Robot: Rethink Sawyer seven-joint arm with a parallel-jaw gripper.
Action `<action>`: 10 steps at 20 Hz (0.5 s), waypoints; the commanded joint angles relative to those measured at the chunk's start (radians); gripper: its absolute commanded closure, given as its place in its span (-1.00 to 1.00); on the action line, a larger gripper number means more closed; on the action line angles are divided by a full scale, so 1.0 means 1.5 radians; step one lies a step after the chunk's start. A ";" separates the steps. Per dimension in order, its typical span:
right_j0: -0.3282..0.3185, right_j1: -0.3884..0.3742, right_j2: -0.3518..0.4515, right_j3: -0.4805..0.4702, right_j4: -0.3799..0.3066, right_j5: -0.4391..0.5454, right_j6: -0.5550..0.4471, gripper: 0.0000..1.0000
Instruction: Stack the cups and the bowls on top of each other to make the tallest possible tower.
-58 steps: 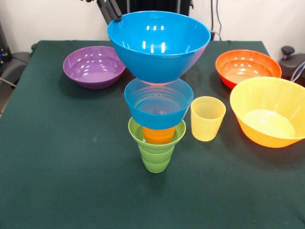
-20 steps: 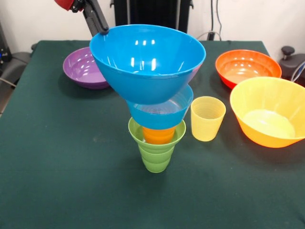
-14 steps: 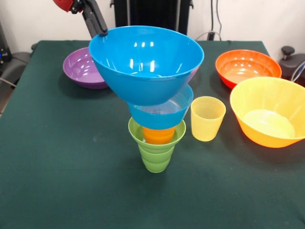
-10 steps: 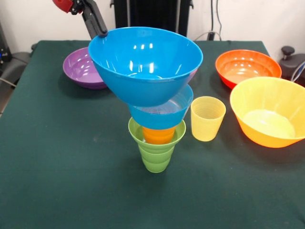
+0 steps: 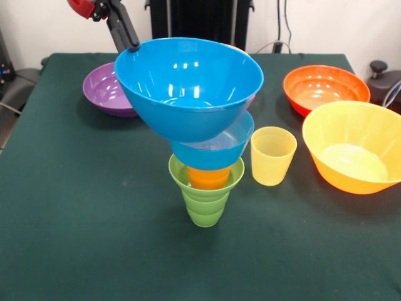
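The tower stands at the table's middle: a green ribbed cup (image 5: pixel 205 204) at the bottom, an orange cup (image 5: pixel 208 177) nested in it, and a small translucent blue bowl (image 5: pixel 216 149) on top. Over it hangs the medium blue bowl (image 5: pixel 188 88), tilted and offset to the left, its base overlapping the small bowl's rim; whether they touch I cannot tell. My gripper (image 5: pixel 132 44) is shut on this bowl's far left rim. A pale yellow cup (image 5: pixel 273 155) stands upright just right of the tower.
A purple bowl (image 5: pixel 103 88) sits at the back left, partly behind the held bowl. A red-orange bowl (image 5: pixel 326 88) is at the back right. In front of it, a big orange bowl (image 5: pixel 354 153) reaches the right edge.
The gripper has carried the medium blue bowl to the left, so it now covers most of the small blue bowl. Over the last second it moved a little more.
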 commanded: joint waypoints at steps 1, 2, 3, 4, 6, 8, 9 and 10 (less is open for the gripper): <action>0.052 0.021 -0.061 0.000 -0.040 -0.015 0.047 1.00; 0.053 0.020 -0.062 0.000 -0.040 -0.016 0.048 1.00; 0.056 0.017 -0.065 0.001 -0.039 -0.019 0.050 1.00; 0.059 0.015 -0.068 0.001 -0.039 -0.022 0.052 1.00; 0.065 0.012 -0.074 0.002 -0.038 -0.028 0.057 1.00; 0.071 0.010 -0.080 0.004 -0.038 -0.036 0.060 1.00; 0.073 0.010 -0.082 0.004 -0.038 -0.039 0.061 1.00; 0.074 0.009 -0.083 0.004 -0.038 -0.040 0.062 1.00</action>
